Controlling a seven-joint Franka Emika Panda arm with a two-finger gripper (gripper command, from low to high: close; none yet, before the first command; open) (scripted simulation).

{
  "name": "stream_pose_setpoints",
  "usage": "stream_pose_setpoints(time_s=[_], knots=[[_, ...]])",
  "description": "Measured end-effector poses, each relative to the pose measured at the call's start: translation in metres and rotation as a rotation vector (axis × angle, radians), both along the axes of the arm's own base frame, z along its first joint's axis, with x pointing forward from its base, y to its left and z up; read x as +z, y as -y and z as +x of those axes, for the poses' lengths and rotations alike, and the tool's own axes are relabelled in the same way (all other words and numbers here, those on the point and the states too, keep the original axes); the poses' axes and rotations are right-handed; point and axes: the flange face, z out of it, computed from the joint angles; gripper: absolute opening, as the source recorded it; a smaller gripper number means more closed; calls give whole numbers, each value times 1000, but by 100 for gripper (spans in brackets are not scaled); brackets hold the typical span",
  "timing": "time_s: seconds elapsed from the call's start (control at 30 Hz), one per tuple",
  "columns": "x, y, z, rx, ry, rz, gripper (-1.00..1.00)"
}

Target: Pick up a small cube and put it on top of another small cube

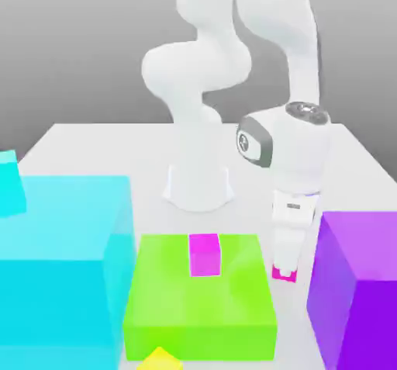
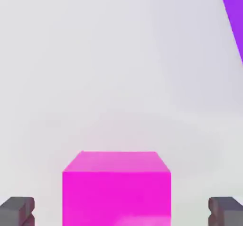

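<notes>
The white arm reached down on the exterior view's right, its gripper (image 2: 121,212) at the hot-pink cube (image 2: 116,196) on the pale table (image 1: 248,198), fingers open with a gap on either side of the cube. The magenta cube (image 1: 205,255) sat on a flat green block (image 1: 200,299) (bright as a lime), between a big cyan block (image 1: 58,275) and a purple block (image 1: 360,283).

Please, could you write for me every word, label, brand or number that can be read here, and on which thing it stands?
There is no text I can read.
Arm: small dark marks near its wrist, too small to tell whether they are letters.
Pink cube: no text on the faces seen.
</notes>
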Motion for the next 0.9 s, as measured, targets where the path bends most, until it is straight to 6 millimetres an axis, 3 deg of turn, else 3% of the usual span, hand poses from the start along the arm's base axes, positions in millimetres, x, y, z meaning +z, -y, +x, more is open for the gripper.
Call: stream_pose_setpoints(time_s=[0.2,0.47,0.53,0.7,0.9], knots=[[-2,0,0,-1,-1,-2,-100],[55,0,0,1,-1,-2,-100],[60,-1,3,46,-3,-16,-100],[75,24,73,-167,-7,-26,-100],[89,107,167,-610,-8,-7,-100]])
